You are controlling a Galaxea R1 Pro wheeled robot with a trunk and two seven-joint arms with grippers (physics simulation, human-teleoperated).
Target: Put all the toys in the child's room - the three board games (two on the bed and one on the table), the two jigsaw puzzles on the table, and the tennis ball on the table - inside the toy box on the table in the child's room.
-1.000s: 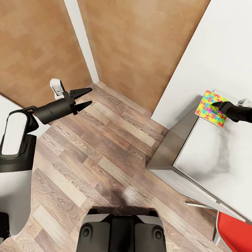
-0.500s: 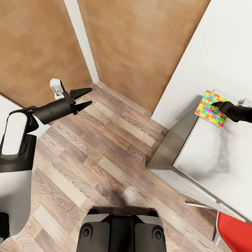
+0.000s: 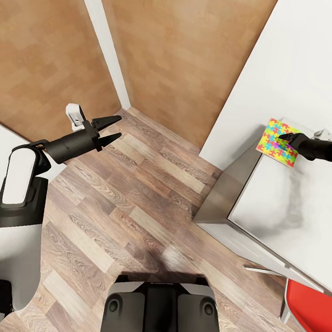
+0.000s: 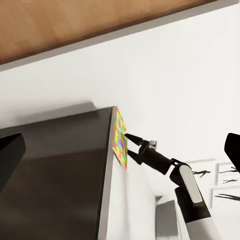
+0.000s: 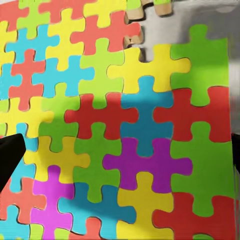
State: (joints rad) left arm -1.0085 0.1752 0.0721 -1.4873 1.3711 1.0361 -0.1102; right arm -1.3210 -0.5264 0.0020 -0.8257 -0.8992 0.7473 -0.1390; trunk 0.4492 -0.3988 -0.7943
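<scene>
floor: wood planks | walls: white | door: brown wood panels | chair: red seat, beside pale desk

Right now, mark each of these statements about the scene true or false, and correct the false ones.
1. The right tool is over the jigsaw puzzle. True.
2. The puzzle lies on the floor. False: it lies on the table, at a corner by the wall.
3. The left tool holds a ball. False: it is open and holds nothing, above the wood floor.
4. A red chair stands beside the table. True.
</scene>
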